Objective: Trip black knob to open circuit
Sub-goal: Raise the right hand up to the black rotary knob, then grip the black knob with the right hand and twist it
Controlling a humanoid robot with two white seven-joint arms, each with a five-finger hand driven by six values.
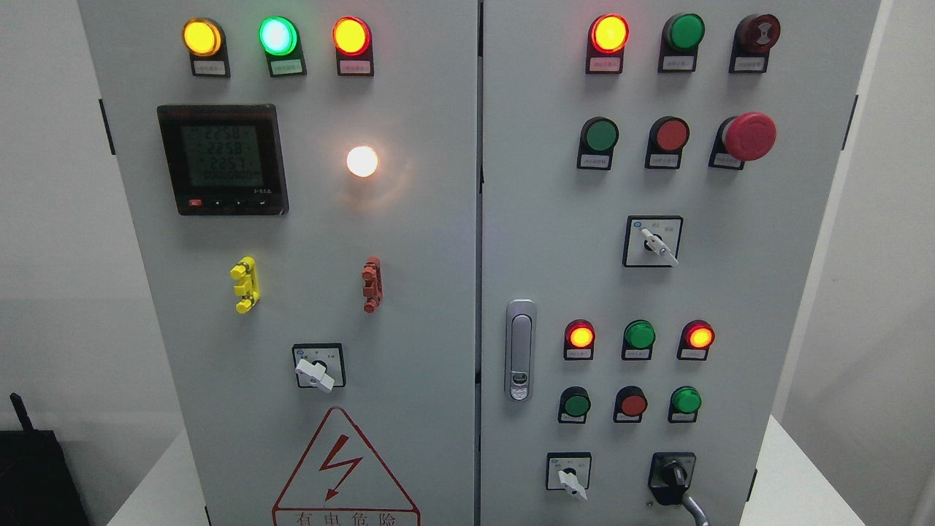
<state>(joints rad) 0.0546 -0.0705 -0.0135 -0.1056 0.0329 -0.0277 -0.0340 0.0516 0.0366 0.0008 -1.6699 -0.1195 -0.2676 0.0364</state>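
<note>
Grey two-door cabinet [409, 241] fills the view. Left door: three lit lamps on top, meter [223, 159], glowing white lamp [362, 161], yellow clip [245, 284], red clip [372, 284], white selector [315, 375], hazard triangle [345, 475]. Right door: rows of red and green lamps and buttons, red mushroom button [749, 136], latch [520, 350], two white selectors. Black knob [673, 475] sits at lower right with a grey cable just below it. No hands visible.

Single head view, facing straight at the grey two-door metal control cabinet [409, 292], close, slightly downward; panel fills most of frame, top and bottom edges cropped, pale wall [44, 183] either side.
</note>
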